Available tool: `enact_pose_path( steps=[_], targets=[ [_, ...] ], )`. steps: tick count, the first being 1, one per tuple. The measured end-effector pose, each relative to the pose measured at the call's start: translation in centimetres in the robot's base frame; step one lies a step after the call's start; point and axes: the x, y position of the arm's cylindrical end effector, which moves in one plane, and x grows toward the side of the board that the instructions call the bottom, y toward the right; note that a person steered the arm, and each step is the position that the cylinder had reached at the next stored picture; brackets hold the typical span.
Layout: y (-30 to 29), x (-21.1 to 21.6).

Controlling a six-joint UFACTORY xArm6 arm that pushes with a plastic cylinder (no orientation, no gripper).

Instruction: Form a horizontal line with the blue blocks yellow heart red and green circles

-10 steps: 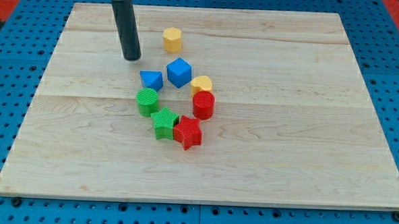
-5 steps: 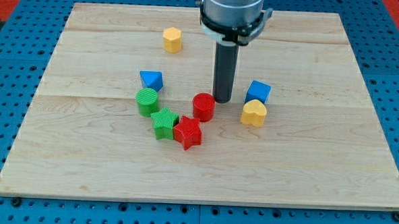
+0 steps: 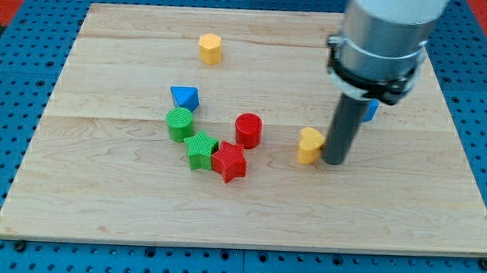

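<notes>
My tip [image 3: 334, 161] rests on the board just right of the yellow heart [image 3: 309, 145], touching or nearly touching it. A blue block [image 3: 370, 110] is mostly hidden behind the rod, up and right of the heart. A blue triangle [image 3: 183, 97] sits left of centre, with the green circle [image 3: 179, 124] just below it. The red circle [image 3: 248, 130] stands alone near the middle, left of the heart.
A green star [image 3: 200, 149] and a red star [image 3: 229, 161] touch each other below the green circle. A yellow hexagon [image 3: 210, 48] lies near the view's top. The wooden board [image 3: 100, 204] sits on a blue pegboard.
The rod swung from the top left, through the middle, to the right. The blue cube and yellow heart were pushed right, away from the red circle. The other blocks stayed.
</notes>
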Motion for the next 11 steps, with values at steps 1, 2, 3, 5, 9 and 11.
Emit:
enact_pose_path(
  steps=[1, 2, 3, 5, 9, 11],
  targets=[
    [-1.8, -3.0],
    [-2.6, 1.2],
    [-5.1, -2.2],
    [-5.6, -1.6],
    [-10.8, -5.3],
    [-15.9, -2.6]
  ],
)
